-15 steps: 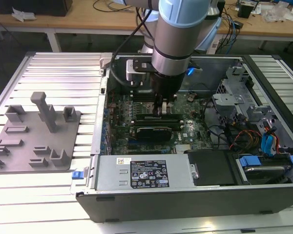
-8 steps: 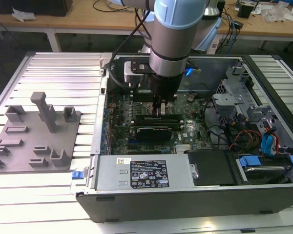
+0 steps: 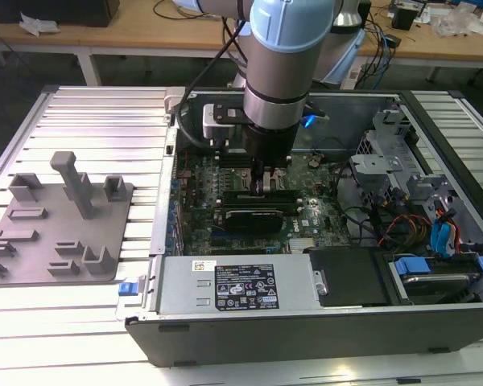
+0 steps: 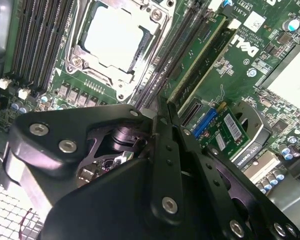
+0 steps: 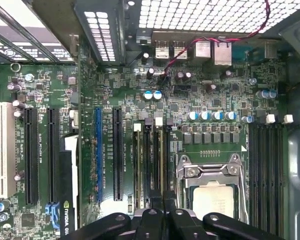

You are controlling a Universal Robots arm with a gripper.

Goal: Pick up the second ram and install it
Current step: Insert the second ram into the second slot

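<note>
The hand [image 3: 262, 183] is down inside the open computer case [image 3: 306, 338], and its fingers [image 4: 166, 150] look pinched tight on the top edge of the green memory stick [image 4: 200, 57]. That stick stands on edge in one of the long slots just beside the silver processor [image 4: 112, 32], and in the first wrist view it runs straight under the fingertips. It's hard to say if it's fully seated.

As for what's in the case, the green motherboard [image 3: 201, 173] covers the floor, with a black card [image 3: 253, 215] lying just in front of the hand. A silver power supply [image 3: 233, 285] with a label sits along the near wall. Next to it, toward the exterior view's right, there's a drive bay [image 3: 435, 281] with blue tabs and some loose cables. More black memory slots [image 5: 265, 170] sit on the far side of the processor.

The case sits on a ribbed metal tabletop [image 3: 88, 112]. A grey holder plate [image 3: 56, 217] with upright pegs lies beside it, on the exterior view's left.
</note>
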